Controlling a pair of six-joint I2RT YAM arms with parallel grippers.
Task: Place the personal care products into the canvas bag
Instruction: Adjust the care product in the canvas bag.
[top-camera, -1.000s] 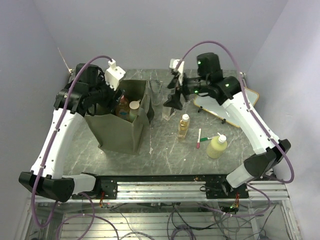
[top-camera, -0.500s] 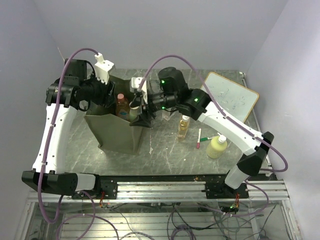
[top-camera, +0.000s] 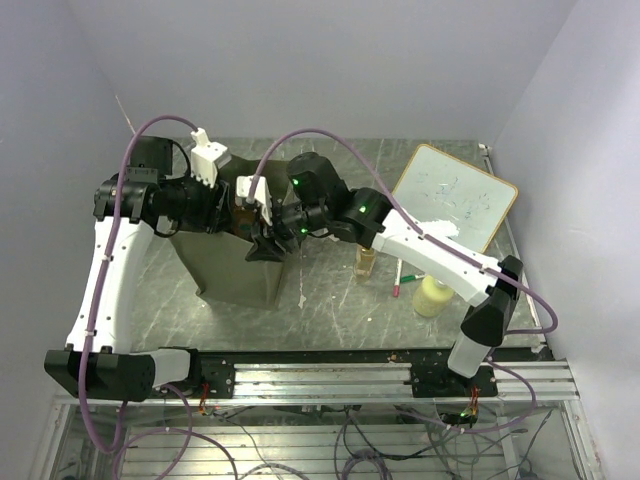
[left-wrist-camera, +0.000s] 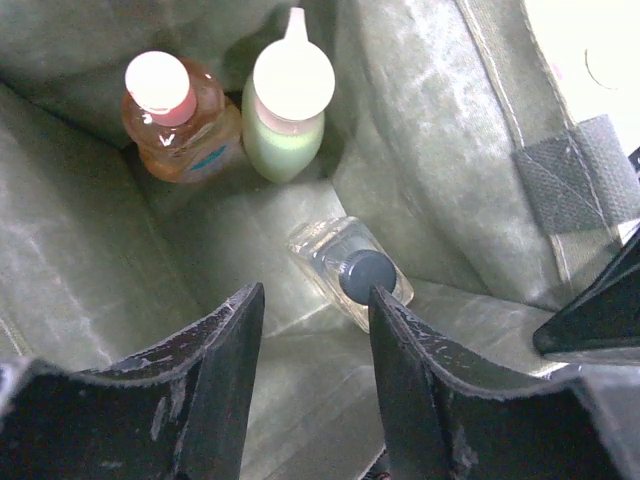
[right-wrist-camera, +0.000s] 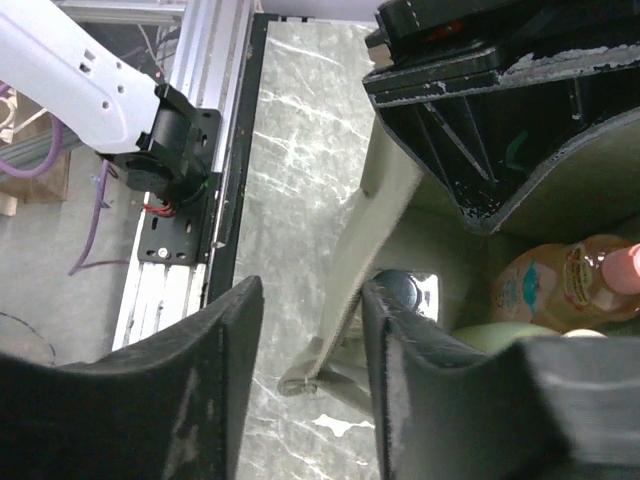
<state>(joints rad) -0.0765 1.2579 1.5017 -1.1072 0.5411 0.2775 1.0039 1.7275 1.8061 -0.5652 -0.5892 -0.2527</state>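
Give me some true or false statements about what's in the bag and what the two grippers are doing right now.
1. The left wrist view shows three bottles inside the canvas bag. True.
2. The whiteboard is in the bag. False: it lies on the table, far right.
3. The right gripper has a finger on each side of the bag's rim. True.
4. The left gripper holds the orange bottle. False: nothing is between its fingers, and that bottle stands on the bag's floor.
5. A pale yellow bottle is on the table. True.

Olive-green canvas bag (left-wrist-camera: 450, 150); orange bottle (left-wrist-camera: 180, 125), pale green bottle (left-wrist-camera: 285, 135), perhaps grey-capped clear bottle (left-wrist-camera: 335, 255); grey marbled table (top-camera: 340, 300).
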